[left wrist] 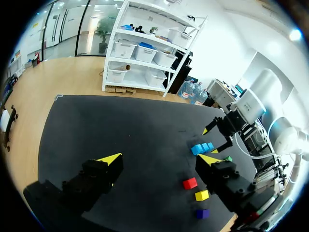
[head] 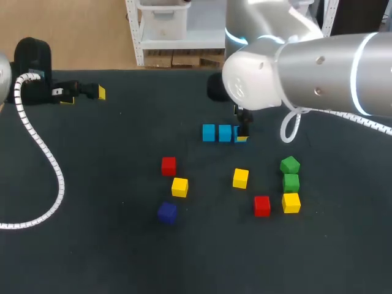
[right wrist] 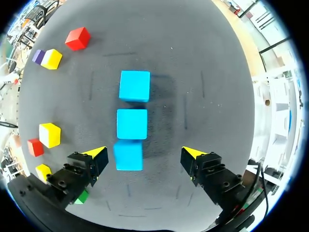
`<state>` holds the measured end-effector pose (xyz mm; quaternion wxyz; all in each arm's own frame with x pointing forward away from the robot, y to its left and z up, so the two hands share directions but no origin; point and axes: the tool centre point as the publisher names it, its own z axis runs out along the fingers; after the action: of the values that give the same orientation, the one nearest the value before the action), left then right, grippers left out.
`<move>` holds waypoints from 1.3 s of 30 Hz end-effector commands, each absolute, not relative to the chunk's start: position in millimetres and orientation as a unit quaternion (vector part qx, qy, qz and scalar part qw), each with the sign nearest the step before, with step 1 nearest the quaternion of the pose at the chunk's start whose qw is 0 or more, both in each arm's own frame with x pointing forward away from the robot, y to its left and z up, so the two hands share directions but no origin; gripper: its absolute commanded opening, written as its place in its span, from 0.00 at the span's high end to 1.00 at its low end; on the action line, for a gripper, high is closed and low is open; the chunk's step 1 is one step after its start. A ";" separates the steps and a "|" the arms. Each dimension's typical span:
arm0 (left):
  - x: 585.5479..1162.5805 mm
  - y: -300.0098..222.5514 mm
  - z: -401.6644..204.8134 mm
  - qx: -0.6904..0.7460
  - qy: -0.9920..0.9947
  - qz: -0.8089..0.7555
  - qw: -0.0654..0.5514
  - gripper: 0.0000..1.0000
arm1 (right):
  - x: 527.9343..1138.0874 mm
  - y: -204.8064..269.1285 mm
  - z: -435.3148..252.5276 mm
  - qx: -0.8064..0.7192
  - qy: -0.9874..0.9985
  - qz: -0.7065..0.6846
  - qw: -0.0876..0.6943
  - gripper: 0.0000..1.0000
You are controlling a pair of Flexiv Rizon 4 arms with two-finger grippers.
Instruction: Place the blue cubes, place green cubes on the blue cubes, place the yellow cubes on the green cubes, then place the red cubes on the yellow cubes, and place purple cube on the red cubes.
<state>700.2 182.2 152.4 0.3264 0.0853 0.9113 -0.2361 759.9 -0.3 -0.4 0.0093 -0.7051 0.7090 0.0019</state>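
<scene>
Three blue cubes (head: 217, 133) lie in a row mid-table; in the right wrist view they are the far cube (right wrist: 134, 86), the middle cube (right wrist: 132, 123) and the near cube (right wrist: 129, 155). My right gripper (right wrist: 144, 154) hangs open over the near cube, its fingers clear of the cube's sides. In the head view the right gripper (head: 242, 130) partly covers that cube. Two green cubes (head: 290, 173), three yellow cubes (head: 241, 178), two red cubes (head: 262, 206) and a purple cube (head: 167, 212) lie scattered nearer the front. My left gripper (head: 86, 92) is open and empty at the far left.
A white coiled cable (head: 43, 153) trails across the left of the dark table (head: 110, 245). The right arm's big silver body (head: 306, 67) hides the table's back right. From the left wrist view the blue row (left wrist: 202, 148) lies ahead of the left gripper (left wrist: 159, 158).
</scene>
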 end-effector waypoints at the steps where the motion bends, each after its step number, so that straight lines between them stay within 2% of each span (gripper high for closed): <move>1: 699.8 184.3 151.0 0.088 0.909 -0.241 0.329 0.00 | 765.3 0.0 -3.2 -0.705 0.709 0.004 0.006 0.54; 3: 699.8 184.3 151.0 0.088 0.909 -0.241 0.329 0.00 | 766.3 -0.7 -4.6 -0.704 0.710 0.004 0.006 0.69; 4: 699.8 184.3 151.0 0.088 0.909 -0.241 0.329 0.00 | 766.3 -1.4 -5.1 -0.704 0.710 0.004 0.005 0.80; 6: 699.8 184.3 151.0 0.088 0.909 -0.241 0.329 0.00 | 766.3 -2.5 -6.3 -0.704 0.710 0.003 0.005 0.87; 8: 699.8 184.3 151.0 0.088 0.909 -0.241 0.329 0.00 | 766.6 -3.3 -7.3 -0.704 0.710 0.001 0.004 1.00; 39: 699.8 184.3 151.0 0.088 0.909 -0.241 0.329 0.00 | 742.8 -6.6 -6.8 -0.698 0.716 0.026 -0.007 1.00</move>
<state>700.2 182.2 152.4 0.3264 0.0853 0.9113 -0.2361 746.7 -7.4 -6.8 -0.0100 -0.6977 0.7157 0.0282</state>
